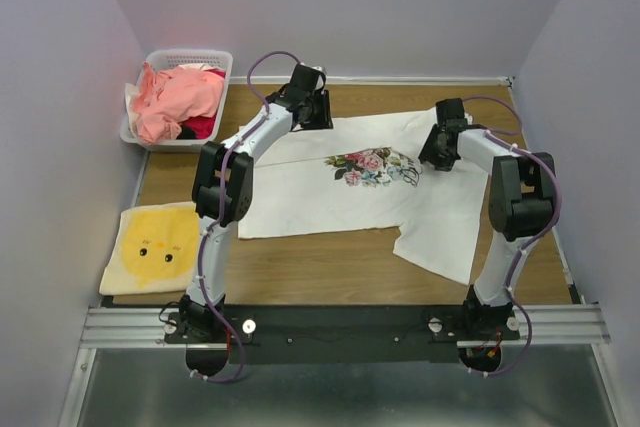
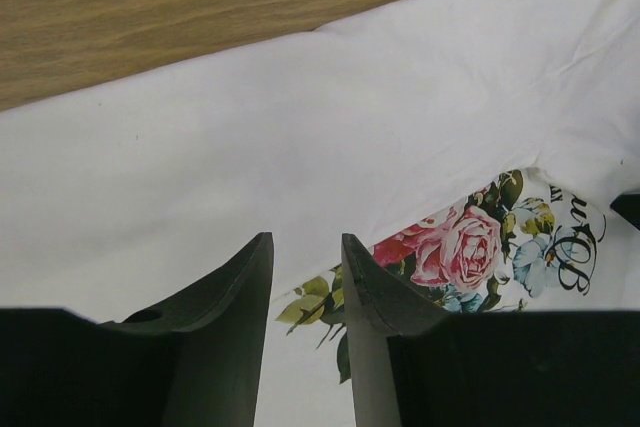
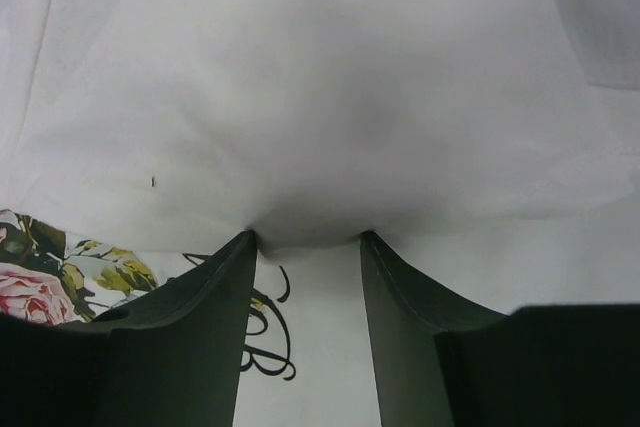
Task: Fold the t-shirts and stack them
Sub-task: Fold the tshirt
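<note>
A white t-shirt (image 1: pixel 330 197) with a pink-green floral print (image 1: pixel 372 167) and dark script lies spread on the wooden table, its far part folded forward over the chest. My left gripper (image 1: pixel 316 119) hovers at the shirt's far edge. In the left wrist view it (image 2: pixel 305 244) is open, with only the print and the fold (image 2: pixel 300 127) below it. My right gripper (image 1: pixel 438 155) is at the right of the print. In the right wrist view it (image 3: pixel 305 239) is open, and the folded white edge (image 3: pixel 310 147) bulges at its fingertips. More t-shirts, salmon-pink (image 1: pixel 180 95) and red (image 1: pixel 203 127), sit in a basket.
The white lattice basket (image 1: pixel 190 55) stands at the far left corner. A folded yellow shirt (image 1: pixel 155 245) with a face print lies near left. One white sleeve (image 1: pixel 440 242) hangs toward the near right. Grey walls close in the table.
</note>
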Available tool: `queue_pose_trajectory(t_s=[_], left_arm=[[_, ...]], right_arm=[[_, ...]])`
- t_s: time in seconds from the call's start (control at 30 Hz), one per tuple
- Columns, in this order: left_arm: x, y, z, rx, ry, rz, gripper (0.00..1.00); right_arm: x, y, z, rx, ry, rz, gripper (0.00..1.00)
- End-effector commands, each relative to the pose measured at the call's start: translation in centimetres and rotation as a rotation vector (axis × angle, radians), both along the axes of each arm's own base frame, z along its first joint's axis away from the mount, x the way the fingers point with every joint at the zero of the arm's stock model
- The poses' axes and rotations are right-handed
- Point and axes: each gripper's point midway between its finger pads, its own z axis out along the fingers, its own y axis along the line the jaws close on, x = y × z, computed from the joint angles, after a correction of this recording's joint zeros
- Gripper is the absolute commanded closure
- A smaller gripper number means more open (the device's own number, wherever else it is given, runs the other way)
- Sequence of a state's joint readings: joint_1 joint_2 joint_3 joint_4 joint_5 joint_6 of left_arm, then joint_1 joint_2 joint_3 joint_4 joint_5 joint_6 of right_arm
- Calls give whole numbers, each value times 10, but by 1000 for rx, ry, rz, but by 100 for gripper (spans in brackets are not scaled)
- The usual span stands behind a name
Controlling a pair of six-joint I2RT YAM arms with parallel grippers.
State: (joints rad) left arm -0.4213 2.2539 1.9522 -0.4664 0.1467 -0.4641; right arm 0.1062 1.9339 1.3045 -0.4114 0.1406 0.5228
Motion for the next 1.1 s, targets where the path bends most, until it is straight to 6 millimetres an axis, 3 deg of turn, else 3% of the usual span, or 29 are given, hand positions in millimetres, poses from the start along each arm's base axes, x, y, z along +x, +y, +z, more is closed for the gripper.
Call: queue_pose_trajectory(t_s=[0.0, 0.13, 0.43, 0.67, 0.87, 0.9, 0.97, 1.0, 1.07], left_arm=[[-2, -6, 3, -14, -1, -14, 58], [-2, -8, 2, -20, 1, -25, 59], [-2, -13, 4, -28, -6, -37, 62], [-3, -19, 3, -33, -7, -55, 63], [-7, -22, 1, -26, -4, -68, 64], [-7, -23, 1, -26, -7, -71, 64], [-9, -23, -1, -23, -2, -73, 64], [-9, -22, -1, -20, -2, -73, 64], [-10, -23, -1, -17, -3, -73, 64]], right_arm=[[17, -1, 8, -12, -47, -19, 49], [26, -4, 17, -23, -73, -39, 71], [40, -3, 53, -19, -157, -35, 99], [51, -8, 44, -48, -150, -54, 99], [80, -12, 52, -83, -193, -70, 99], [83, -12, 42, -91, -178, -68, 99], [96, -11, 44, -93, -195, -65, 99], [98, -12, 29, -99, -167, -57, 99], [111, -8, 30, -90, -185, -39, 96]])
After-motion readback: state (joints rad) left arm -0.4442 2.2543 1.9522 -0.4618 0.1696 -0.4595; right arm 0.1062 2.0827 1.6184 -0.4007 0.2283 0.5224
